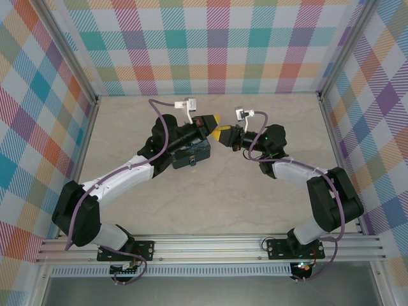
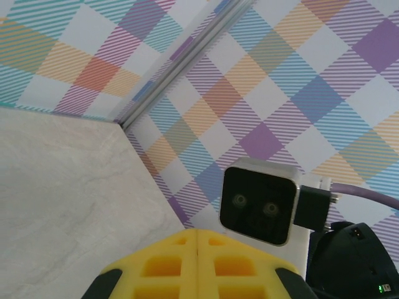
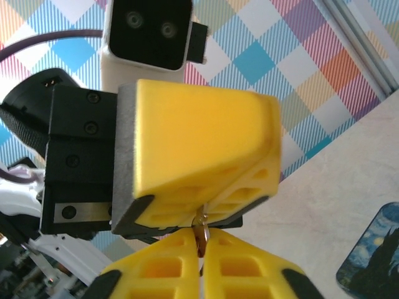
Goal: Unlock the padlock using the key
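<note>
Alignment is tip to tip: left gripper [image 3: 204,212] and right gripper [image 3: 201,249] meet nose-on, each with its fingers pressed together. Small metal part [image 3: 201,232] sits pinched at the junction. Whether it is key or padlock shackle is too small to tell, but the left pair grips it. Opposed approach likely serves a handover. Starry-night tin [image 1: 191,156] lies nearby on the table [image 1: 255,191].

My robotics-lab test cell: plaid-printed panels [image 1: 191,44] wall three edges of the tabletop [image 1: 210,204]; an aluminium rail [image 1: 210,245] along the near edge carries my arm bases [image 1: 118,248].
</note>
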Robot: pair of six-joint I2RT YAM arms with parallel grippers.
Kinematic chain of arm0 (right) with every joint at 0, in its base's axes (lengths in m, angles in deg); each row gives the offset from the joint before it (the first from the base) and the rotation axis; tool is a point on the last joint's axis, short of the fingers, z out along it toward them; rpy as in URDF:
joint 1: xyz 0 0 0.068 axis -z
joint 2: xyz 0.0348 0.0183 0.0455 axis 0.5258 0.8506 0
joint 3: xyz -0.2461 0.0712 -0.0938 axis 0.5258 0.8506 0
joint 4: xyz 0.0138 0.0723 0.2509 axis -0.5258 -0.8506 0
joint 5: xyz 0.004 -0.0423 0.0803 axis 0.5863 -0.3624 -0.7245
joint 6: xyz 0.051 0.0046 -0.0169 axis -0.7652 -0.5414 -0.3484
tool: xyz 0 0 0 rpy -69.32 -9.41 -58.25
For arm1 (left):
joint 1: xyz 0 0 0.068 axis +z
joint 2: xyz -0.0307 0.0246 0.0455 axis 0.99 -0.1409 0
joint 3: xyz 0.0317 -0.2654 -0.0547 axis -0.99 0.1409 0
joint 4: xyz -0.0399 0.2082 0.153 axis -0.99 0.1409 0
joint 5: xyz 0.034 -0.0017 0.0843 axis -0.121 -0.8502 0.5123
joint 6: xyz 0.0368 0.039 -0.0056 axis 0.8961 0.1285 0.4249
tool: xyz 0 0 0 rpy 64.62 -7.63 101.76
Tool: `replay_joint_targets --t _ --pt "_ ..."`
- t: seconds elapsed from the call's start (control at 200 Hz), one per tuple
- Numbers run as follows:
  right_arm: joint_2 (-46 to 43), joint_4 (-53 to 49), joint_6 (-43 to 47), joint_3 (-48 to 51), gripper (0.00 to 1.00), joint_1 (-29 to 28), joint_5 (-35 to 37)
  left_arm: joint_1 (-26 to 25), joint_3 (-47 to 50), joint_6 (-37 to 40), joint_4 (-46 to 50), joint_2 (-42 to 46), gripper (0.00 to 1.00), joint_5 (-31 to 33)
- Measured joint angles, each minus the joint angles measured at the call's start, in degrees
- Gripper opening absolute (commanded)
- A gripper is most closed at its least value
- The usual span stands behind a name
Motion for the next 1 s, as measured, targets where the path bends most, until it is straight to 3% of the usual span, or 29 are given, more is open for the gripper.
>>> replay_joint_targets --t 0.175,0.31,0.43,0.54,0.7,1.005 --pt "-2.14 -6.91 3.91 0.0 0.0 0.0 0.39 -0.02 0.0 1.49 2.38 0.7 0.45 0.46" --pt "-6.58 -17.25 11.39 -0.07 0.0 0.02 0.42 0.9 -0.02 4.57 6.6 4.09 0.62 1.07" --pt "-11.56 -32.41 22.18 -2.25 0.01 0.07 0.37 2.12 -0.15 8.81 10.69 8.85 0.74 0.15" --pt "-14.6 -46.14 32.13 -6.84 0.01 0.07 -0.02 2.97 -1.14 13.16 14.12 12.35 0.79 -3.87" --pt "-15.82 -59.19 41.75 -11.89 0.01 0.04 -1.38 3.17 -3.82 19.41 18.86 13.07 0.78 -12.35" --pt "-15.47 -65.51 45.55 -12.7 0.02 -2.25 -1.86 3.17 -4.48 23.19 22.88 8.83 0.67 -20.79"
